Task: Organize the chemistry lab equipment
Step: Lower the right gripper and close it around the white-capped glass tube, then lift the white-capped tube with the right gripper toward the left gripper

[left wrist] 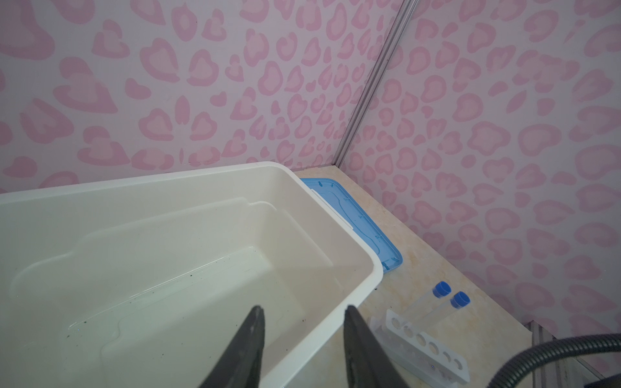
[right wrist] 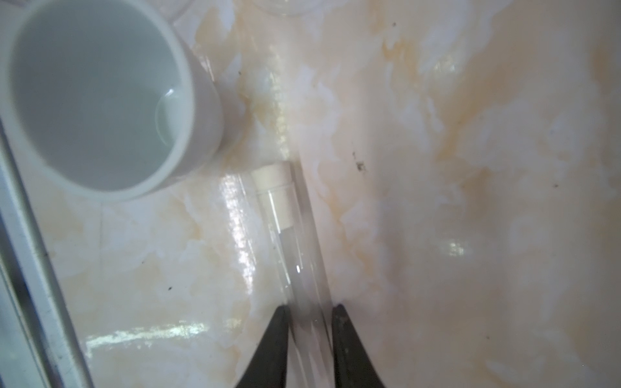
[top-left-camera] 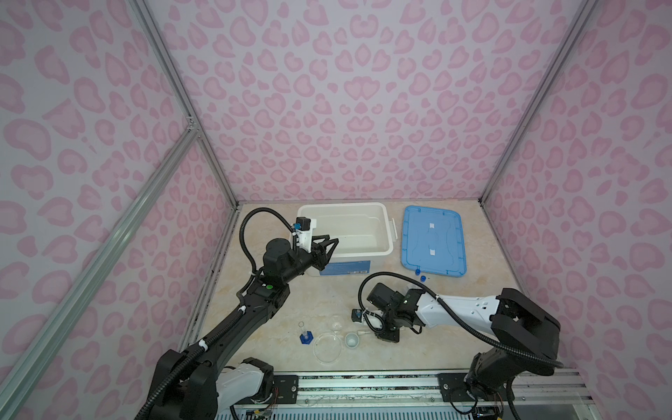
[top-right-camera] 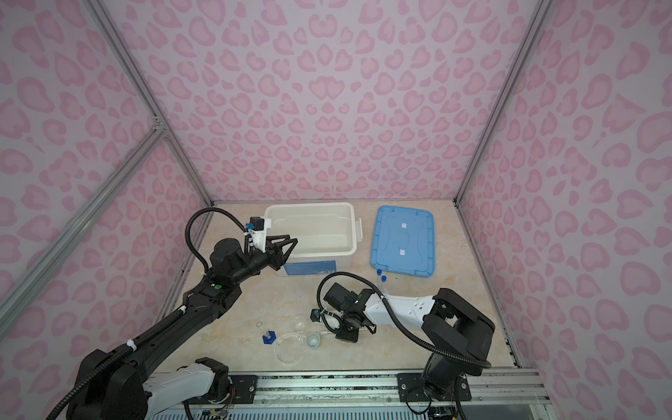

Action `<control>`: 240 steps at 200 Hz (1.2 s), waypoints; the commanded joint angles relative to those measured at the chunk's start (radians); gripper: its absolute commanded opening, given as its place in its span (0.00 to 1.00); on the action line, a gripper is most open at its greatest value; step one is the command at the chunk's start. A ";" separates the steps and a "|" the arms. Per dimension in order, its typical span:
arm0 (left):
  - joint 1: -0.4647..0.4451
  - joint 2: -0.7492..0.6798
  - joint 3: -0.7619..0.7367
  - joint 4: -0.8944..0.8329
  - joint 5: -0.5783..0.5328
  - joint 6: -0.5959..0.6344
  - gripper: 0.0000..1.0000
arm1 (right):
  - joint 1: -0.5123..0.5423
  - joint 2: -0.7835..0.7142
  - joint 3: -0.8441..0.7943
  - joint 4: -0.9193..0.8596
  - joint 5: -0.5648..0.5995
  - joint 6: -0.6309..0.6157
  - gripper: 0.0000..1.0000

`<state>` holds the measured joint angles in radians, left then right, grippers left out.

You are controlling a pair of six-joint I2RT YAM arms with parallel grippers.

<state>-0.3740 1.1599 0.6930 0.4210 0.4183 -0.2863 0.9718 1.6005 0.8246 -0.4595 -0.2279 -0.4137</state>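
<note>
Clear plastic pale-capped test tube (top-left-camera: 362, 331) lies flat on table (top-left-camera: 327, 298) in both top views, just beside small cup (top-left-camera: 351, 340). Right gripper (top-left-camera: 376, 332) low over it.

Left wrist: left gripper (left wrist: 303, 307) partly open, empty, above white bin (left wrist: 201, 174); rack (left wrist: 426, 343) near.

Right wrist: fingertips pinch tube walls, well back from cap.

Likely light, stiff, slick, prone to roll; grip crosswise, gently.

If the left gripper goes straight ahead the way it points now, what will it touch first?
Probably the pink patterned wall: the left gripper, open and empty, points almost level over the white bin. Back or side wall first, I cannot tell.
</note>
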 commanded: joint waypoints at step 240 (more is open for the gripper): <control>-0.075 0.095 0.146 -0.045 0.271 0.000 0.42 | -0.117 -0.391 -0.188 0.640 0.259 0.251 0.13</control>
<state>-0.4259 1.2346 0.8116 0.3927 0.6460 -0.2947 0.8696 1.2442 0.6540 0.0330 -0.0147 -0.1997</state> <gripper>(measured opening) 0.417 0.133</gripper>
